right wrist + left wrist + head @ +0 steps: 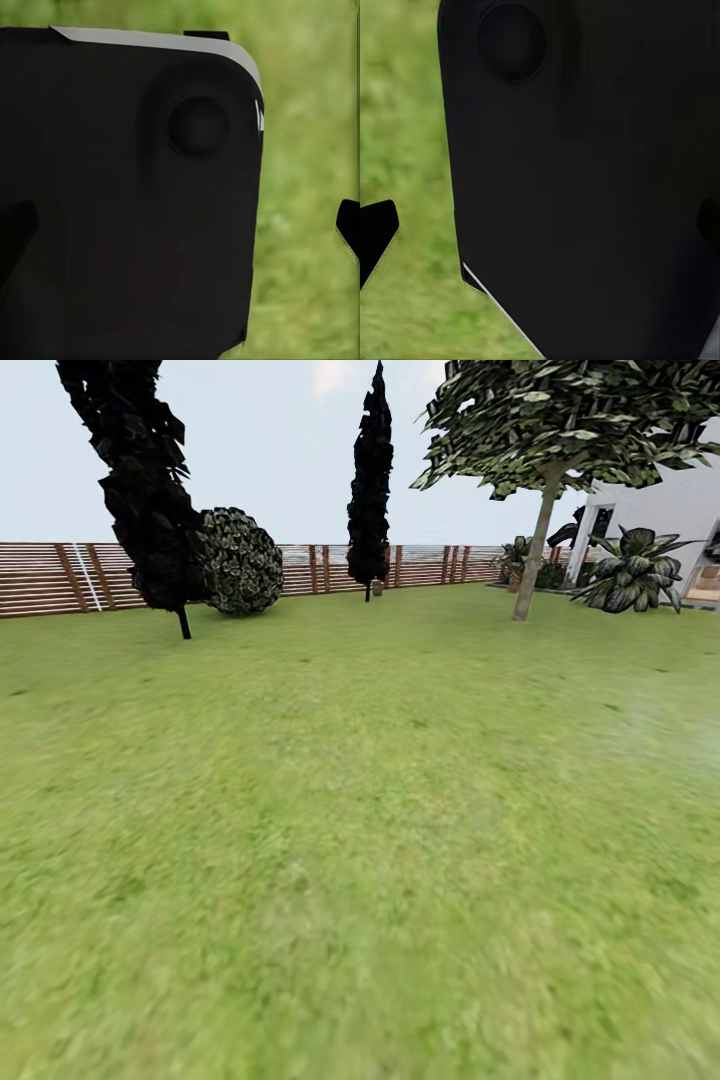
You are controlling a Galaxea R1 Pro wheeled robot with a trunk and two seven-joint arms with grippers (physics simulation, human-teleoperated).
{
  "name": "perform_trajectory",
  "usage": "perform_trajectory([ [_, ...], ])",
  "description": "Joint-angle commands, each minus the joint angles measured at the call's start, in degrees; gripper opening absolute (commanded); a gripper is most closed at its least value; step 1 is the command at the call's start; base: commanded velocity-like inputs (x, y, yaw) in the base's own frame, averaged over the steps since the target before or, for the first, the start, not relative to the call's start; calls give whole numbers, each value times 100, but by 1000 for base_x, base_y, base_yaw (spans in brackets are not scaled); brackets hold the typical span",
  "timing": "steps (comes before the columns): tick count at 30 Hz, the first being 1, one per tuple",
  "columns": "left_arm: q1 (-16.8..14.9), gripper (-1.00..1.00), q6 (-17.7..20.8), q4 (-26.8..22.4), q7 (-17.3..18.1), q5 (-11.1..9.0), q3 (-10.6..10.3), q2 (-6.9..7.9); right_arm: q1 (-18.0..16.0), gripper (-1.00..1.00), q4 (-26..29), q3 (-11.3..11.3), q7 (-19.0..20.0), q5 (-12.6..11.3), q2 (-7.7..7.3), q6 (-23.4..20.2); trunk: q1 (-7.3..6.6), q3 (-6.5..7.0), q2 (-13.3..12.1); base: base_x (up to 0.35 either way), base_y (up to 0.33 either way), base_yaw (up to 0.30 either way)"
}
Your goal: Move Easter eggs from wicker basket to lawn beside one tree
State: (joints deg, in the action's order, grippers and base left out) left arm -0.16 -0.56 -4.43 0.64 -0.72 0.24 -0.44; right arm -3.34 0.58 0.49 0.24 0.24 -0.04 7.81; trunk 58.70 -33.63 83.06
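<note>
lawn (360, 840) open | fence (320, 568) behind | jaws' state unclear

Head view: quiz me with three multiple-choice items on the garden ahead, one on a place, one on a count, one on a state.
1. Where does the round shrub sit?
A. beside the dark tree at left
B. against the house
C. mid-lawn

2. How many tall dark narrow trees stand before the fence?
A. one
B. two
C. four

3. What lies on the near lawn?
A. a basket
B. three eggs
C. bare grass

Answers: 1 A, it touches the left dark tree. 2 B, that one plus another. 3 C, nothing but grass shows.
</note>
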Motion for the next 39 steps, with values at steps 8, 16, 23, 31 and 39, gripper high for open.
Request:
perform_trajectory([
  [8, -3, 100, -6, 3, 7, -7, 2, 0, -3, 100, -5, 4, 3, 2, -3, 19, 3, -5, 2, 338, 0, 0],
  [16, -4, 100, -6, -1, 7, -7, 2, 0, -5, 100, -5, 4, 3, 2, -3, 19, 3, -5, 2, 338, 0, 0],
  [23, -3, 100, -6, 1, 7, -7, 2, 0, -3, 100, -5, 4, 3, 2, -1, 19, 3, -5, 2, 338, 0, 0],
  [31, -3, 100, -6, -4, 7, -7, 2, 0, -2, 100, -5, 4, 3, 2, -3, 19, 3, -5, 2, 338, 0, 0],
  [39, -2, 100, -6, -1, 7, -5, 2, 0, -5, 100, -5, 4, 3, 2, -3, 19, 3, -5, 2, 338, 0, 0],
])
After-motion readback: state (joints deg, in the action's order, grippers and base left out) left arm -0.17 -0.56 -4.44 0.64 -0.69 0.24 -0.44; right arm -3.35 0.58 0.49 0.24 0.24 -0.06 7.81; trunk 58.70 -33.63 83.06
